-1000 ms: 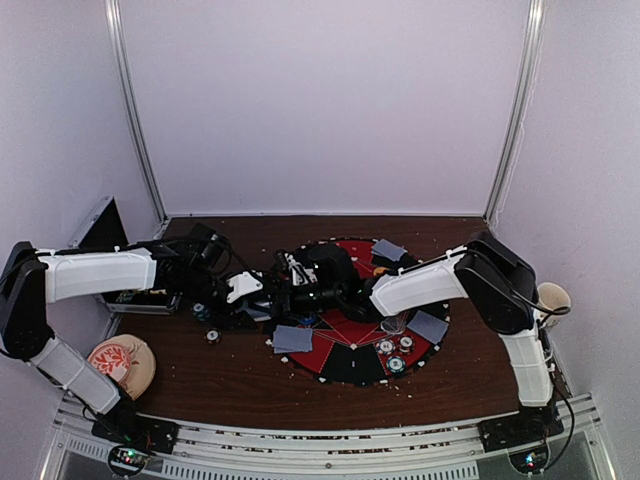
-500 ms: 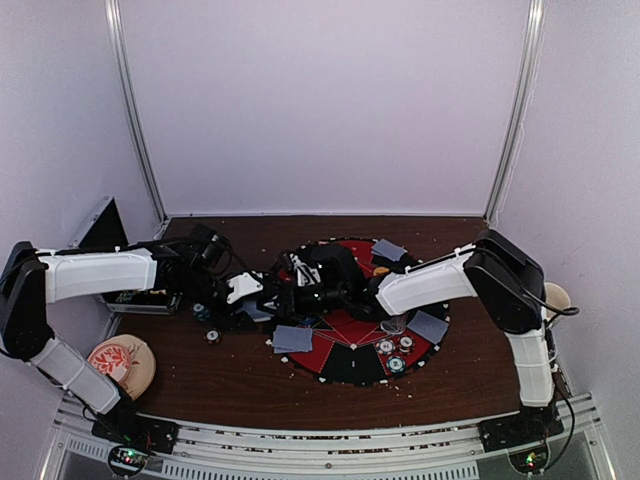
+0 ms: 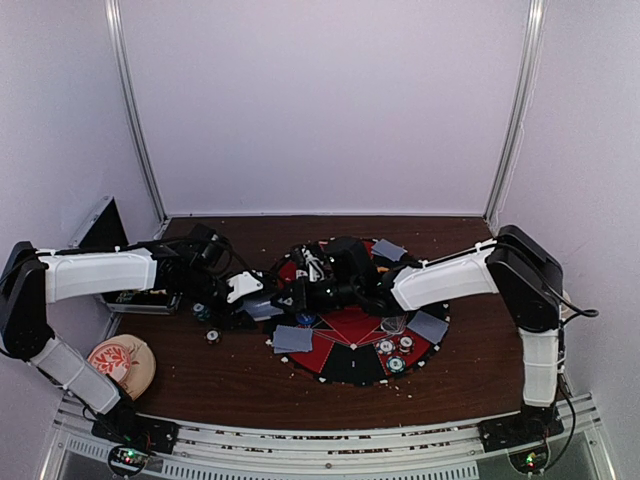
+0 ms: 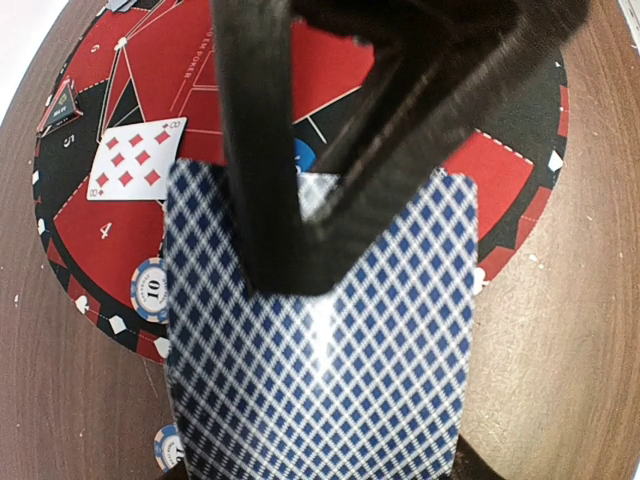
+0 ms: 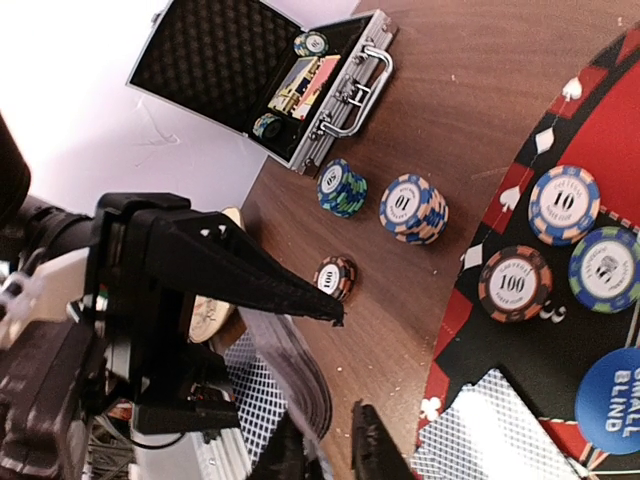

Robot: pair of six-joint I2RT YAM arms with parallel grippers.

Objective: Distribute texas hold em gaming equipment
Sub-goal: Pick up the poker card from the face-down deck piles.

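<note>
My left gripper (image 3: 258,303) is shut on a deck of blue-checked playing cards (image 4: 320,350), held over the left edge of the round red-and-black mat (image 3: 352,368). Its black fingers (image 5: 250,270) and the deck's edge (image 5: 300,370) show in the right wrist view. My right gripper (image 5: 330,452) is at the deck's end, and its fingers (image 4: 260,150) close in a V on the top card. Chip stacks (image 5: 412,208) stand on the table, with single chips (image 5: 515,283) and a blue button (image 5: 612,400) on the mat. An eight of diamonds (image 4: 135,160) lies face up.
An open metal case (image 5: 260,70) with chips stands at the far left. A flowered plate (image 3: 120,362) lies front left, and a cup (image 3: 552,297) is at the right edge. Face-down cards (image 3: 292,338) and chips (image 3: 395,350) lie on the mat.
My right arm has drawn to the right, and its gripper has shifted slightly right at the deck. The left arm and the deck have stayed put.
</note>
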